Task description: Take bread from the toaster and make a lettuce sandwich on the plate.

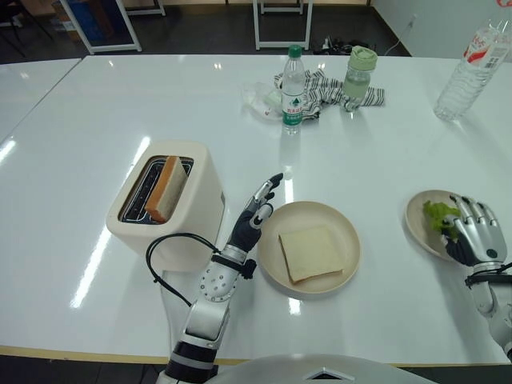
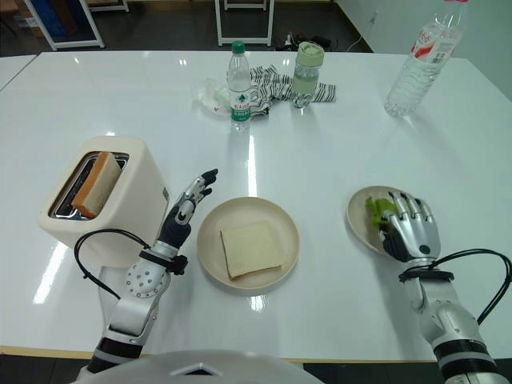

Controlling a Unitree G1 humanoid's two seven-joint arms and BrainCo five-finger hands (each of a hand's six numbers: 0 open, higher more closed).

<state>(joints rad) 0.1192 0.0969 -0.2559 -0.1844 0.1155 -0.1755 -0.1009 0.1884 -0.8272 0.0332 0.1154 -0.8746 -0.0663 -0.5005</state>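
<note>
- White tabletop [image 1: 160, 96] runs across the whole frame, with dark floor and furniture legs along the top edge.
- Done so far, by my reading: one bread slice [image 1: 312, 254] lies flat on the plate [image 1: 308, 214] at lower centre, so the sandwich base is laid.
- Left to do: lettuce [image 1: 437, 214] must go onto that slice, and the second slice [image 1: 166, 188], standing upright in a slot of the toaster [image 1: 188, 216] at centre left, must come out and go on top. I would call the task about a third done.
- Left hand [image 1: 254, 214] sits between toaster and plate, fingers stretched out and apart, holding nothing.
- Right hand [image 2: 410, 228] is moving over the small plate [image 2: 358, 210] at the right edge, against the lettuce lying there. Whether it has a hold on the leaf I cannot tell.
- Count of task things: two bread slices, one toaster, two plates (one large, one small), one bunch of lettuce.
- Count of the rest, along the top of the frame: two clear water bottles, a green-capped bottle [image 1: 294, 88] at upper centre and a larger bottle [image 1: 472, 68] at upper right; one pale green tumbler [image 1: 359, 74]; one striped cloth [image 1: 320, 86]; one crumpled wrapper [image 1: 262, 98].
</note>
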